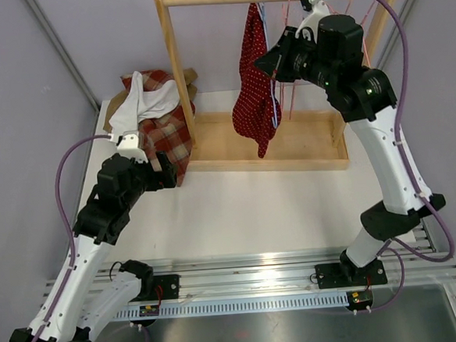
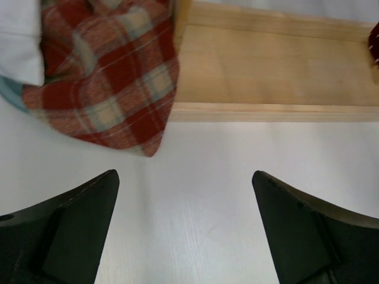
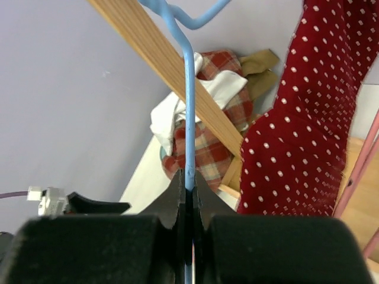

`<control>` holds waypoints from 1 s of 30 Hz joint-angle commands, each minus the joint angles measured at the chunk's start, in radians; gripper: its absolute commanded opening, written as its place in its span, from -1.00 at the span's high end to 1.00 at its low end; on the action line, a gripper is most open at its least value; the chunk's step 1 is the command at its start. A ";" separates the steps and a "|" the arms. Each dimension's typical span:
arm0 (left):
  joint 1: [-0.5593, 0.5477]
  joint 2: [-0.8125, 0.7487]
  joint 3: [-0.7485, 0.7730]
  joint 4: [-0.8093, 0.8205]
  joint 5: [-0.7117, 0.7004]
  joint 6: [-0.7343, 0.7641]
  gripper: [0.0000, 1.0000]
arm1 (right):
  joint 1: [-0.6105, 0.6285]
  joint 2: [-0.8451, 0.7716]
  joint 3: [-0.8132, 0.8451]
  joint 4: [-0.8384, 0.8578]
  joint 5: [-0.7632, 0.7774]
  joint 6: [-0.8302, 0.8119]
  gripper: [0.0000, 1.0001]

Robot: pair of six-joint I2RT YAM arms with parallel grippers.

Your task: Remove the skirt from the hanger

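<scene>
My right pincer (image 3: 188,183) is shut tight on the thin blue hanger (image 3: 188,118). The wire runs straight up from my pincer to the wooden rail (image 3: 160,65) above. The red dotted skirt (image 3: 302,136) is just beside this pincer, on the side toward my other arm. It hangs long and straight down from the hanger. I think the skirt has to slide down and off, so this arm is the near one. My left pincer (image 2: 185,183) is far off and wide open, well above the table (image 2: 195,236), near a checked cloth (image 2: 112,71).
</scene>
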 commanded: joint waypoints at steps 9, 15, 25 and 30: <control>-0.379 0.119 0.055 0.500 0.230 0.055 -0.98 | 0.007 -0.298 -0.357 0.179 -0.150 0.120 1.00; -0.441 0.242 0.043 0.727 0.265 0.034 -0.98 | 0.007 -0.375 -0.436 0.202 -0.173 0.161 1.00; -0.479 0.443 0.107 0.878 0.326 -0.009 -0.68 | 0.007 -0.442 -0.447 0.194 -0.221 0.227 1.00; -0.496 0.498 0.149 0.879 0.299 -0.004 1.00 | 0.007 -0.464 -0.465 0.207 -0.227 0.246 1.00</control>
